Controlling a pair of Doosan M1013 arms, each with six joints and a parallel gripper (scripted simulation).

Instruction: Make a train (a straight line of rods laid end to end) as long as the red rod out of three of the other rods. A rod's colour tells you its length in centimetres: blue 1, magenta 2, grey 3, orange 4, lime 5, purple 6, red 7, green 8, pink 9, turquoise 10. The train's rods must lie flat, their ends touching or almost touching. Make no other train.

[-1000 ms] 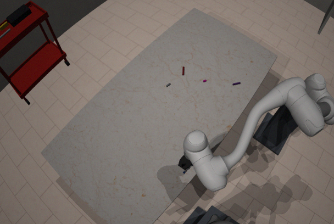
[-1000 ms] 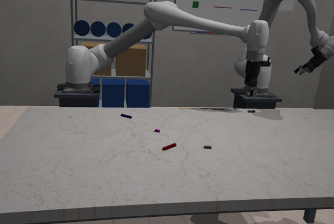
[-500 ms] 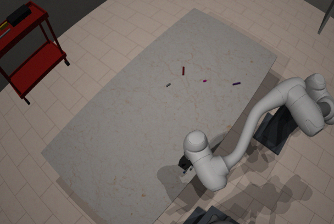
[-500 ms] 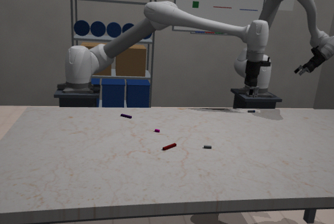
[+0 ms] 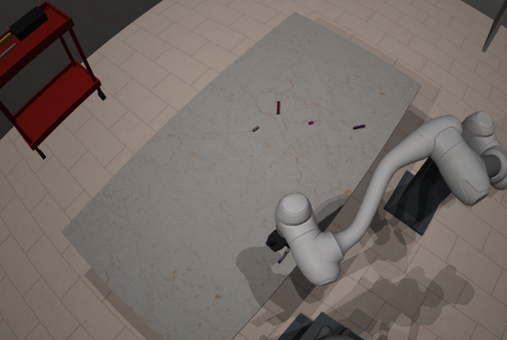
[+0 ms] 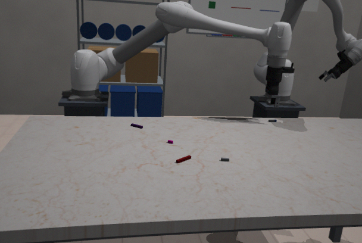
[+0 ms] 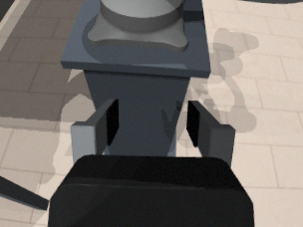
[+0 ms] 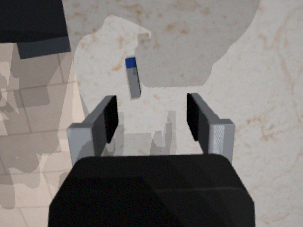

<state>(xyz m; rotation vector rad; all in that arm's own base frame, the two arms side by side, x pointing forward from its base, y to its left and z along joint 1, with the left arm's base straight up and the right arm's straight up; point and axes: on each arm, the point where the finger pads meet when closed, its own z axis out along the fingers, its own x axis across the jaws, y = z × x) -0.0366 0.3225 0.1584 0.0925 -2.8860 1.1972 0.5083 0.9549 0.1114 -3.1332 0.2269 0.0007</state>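
A blue rod [image 5: 279,261] [image 6: 275,121] [image 8: 130,62] and a grey rod [image 6: 271,121] [image 8: 133,85] lie flat in one line near the table edge, ends touching or almost touching. My right gripper [image 6: 275,101] [image 8: 151,108] is open and empty above the table, beside this pair. The red rod [image 5: 278,107] [image 6: 183,159], a second grey rod [image 5: 255,128] [image 6: 225,159], the magenta rod [image 5: 311,122] [image 6: 170,142] and the purple rod [image 5: 358,127] [image 6: 137,125] lie apart from one another. My left gripper [image 6: 324,77] [image 7: 152,113] is open and empty, high up beyond the table edge.
The rods rest on a marbled table [image 5: 188,193] [image 6: 119,186]. The blue and grey pair is close to its edge on the robots' side. The right arm reaches low along that edge. A red cart [image 5: 58,97] stands on the floor away from the table.
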